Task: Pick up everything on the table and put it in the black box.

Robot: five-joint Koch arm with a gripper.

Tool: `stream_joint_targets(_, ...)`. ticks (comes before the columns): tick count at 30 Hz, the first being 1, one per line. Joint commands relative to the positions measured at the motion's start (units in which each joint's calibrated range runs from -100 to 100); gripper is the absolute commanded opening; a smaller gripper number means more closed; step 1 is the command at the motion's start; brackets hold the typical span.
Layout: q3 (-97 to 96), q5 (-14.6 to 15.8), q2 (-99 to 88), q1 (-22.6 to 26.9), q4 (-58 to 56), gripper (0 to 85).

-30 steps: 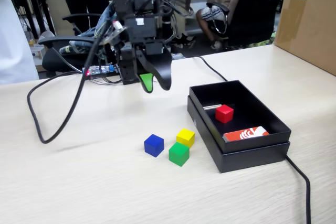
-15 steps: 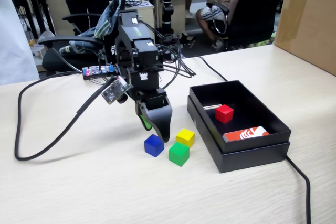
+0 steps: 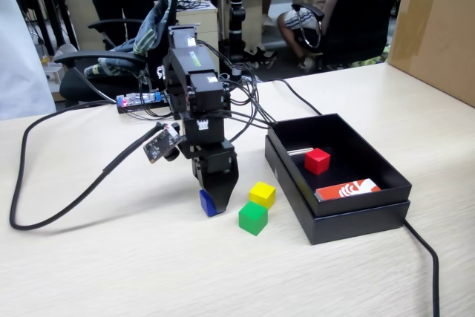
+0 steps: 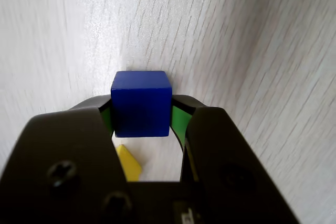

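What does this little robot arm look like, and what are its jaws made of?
The arm is a chain of boxy black blocks with a green strip on top and white stickers. Loose black cables trail from it. The gripper has chunky black jaws lined with green pads, fastened with cross-head screws.

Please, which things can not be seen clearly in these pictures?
- blue cube: fixed view, mostly hidden behind the gripper.
- yellow cube: wrist view, only a corner shows between the jaws.
- thin stick in the black box: fixed view, too small to identify.
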Motion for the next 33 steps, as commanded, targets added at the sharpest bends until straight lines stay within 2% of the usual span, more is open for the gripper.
stream_joint_targets(1, -1.8, 0.1, -18.0, 0.3, 1.5, 11.6)
stream_joint_targets(7, -3.6, 0.5, -36.9, 4.8, 1.5, 11.6)
stream_joint_targets(10, -0.7, 1.7, -38.5, 8.4, 1.5, 11.6)
stream_joint_targets(16, 8.0, 4.9, -26.6, 14.3, 1.5, 11.6)
stream_joint_targets(22, 15.1, 7.5, -3.8, 16.5, 1.0, 11.7)
stream_joint_targets(33, 14.7, 7.8, 3.3, 16.8, 0.0, 12.2)
